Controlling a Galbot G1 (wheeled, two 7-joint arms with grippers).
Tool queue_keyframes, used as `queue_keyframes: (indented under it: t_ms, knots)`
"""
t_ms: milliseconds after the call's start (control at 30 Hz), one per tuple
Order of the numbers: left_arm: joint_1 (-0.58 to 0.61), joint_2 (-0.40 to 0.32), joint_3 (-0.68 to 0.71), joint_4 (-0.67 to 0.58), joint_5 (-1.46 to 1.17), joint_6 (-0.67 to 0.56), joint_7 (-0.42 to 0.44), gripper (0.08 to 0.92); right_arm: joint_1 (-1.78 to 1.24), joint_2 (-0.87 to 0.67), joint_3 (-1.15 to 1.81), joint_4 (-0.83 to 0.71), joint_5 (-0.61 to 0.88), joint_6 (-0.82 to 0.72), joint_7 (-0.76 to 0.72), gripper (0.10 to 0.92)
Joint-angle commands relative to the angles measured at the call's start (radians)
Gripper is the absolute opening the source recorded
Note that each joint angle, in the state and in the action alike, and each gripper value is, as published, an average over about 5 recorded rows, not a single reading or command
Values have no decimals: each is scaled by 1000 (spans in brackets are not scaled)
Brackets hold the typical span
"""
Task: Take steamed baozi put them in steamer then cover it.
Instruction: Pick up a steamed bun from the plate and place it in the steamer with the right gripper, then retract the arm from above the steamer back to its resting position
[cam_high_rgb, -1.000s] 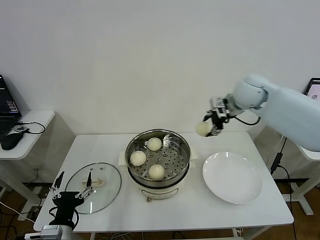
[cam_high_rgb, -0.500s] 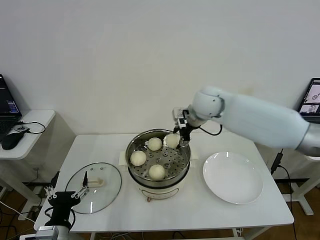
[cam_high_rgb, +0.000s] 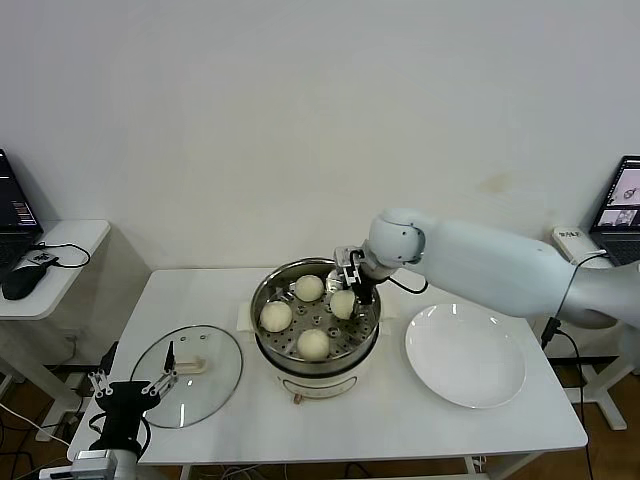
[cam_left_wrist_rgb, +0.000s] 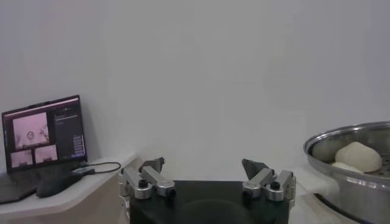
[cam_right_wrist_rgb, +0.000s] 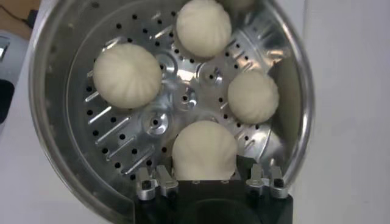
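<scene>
The steamer (cam_high_rgb: 268, 300) stands mid-table on its cream base, with three steamed baozi (cam_high_rgb: 309, 287) (cam_high_rgb: 275, 316) (cam_high_rgb: 313, 343) on its perforated tray. My right gripper (cam_high_rgb: 349, 290) reaches into the pot from the right and is opening around the fourth baozi (cam_high_rgb: 343, 304), low at the tray's right side. In the right wrist view that baozi (cam_right_wrist_rgb: 204, 149) sits between the fingers (cam_right_wrist_rgb: 159, 181) of the right gripper (cam_right_wrist_rgb: 207, 178). The cover (cam_high_rgb: 215, 385) lies flat on the table to the left. My left gripper (cam_high_rgb: 133, 378) is open and empty beside it, at the table's front left corner.
An empty white plate (cam_high_rgb: 465, 355) lies right of the steamer. A side table (cam_high_rgb: 60, 240) with a laptop and mouse stands at the far left, and another laptop (cam_high_rgb: 622, 195) at the far right. The left wrist view shows the left gripper (cam_left_wrist_rgb: 204, 165) and the steamer rim (cam_left_wrist_rgb: 341, 137).
My right gripper carried the baozi leftwards from above the plate side to over the steamer, then lowered it into the pot. The left gripper barely moved.
</scene>
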Motion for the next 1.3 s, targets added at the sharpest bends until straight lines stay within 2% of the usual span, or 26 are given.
queue_keyframes:
  t_ms: [33, 233, 433, 567, 700, 833, 933, 1067, 1300]
  knots:
    - [1, -2, -1, -5, 2, 0, -1, 823, -37, 18, 11, -12, -45, 0, 13, 684]
    - [1, -1, -4, 0, 1, -1, -1, 823, -7, -47, 77, 54, 6, -9, 16, 810]
    - [-5, 0, -5, 7, -7, 0, -2, 823, 35, -186, 159, 196, 149, -38, 99, 822]
    - [-8, 3, -2, 18, -10, 0, -5, 823, -123, -330, 308, 339, 290, -33, 383, 823]
    - [-10, 3, 6, 36, -1, 0, -10, 823, -453, -477, 565, 471, 390, 95, 717, 823]
    - [-14, -2, 11, 61, 25, -4, -13, 823, -826, -537, 873, 545, 377, 248, 886, 823]
    - [-19, -7, 13, 91, 96, -13, -24, 823, -1146, -497, 1167, 567, 307, 346, 916, 823]
    - [-35, -7, 10, 168, 319, -31, -34, 823, -1477, -356, 1490, 573, 187, 485, 906, 823]
    - [-60, 2, -109, 315, 1045, -155, -34, 823, -1750, -122, 1785, 555, 46, 684, 889, 823]
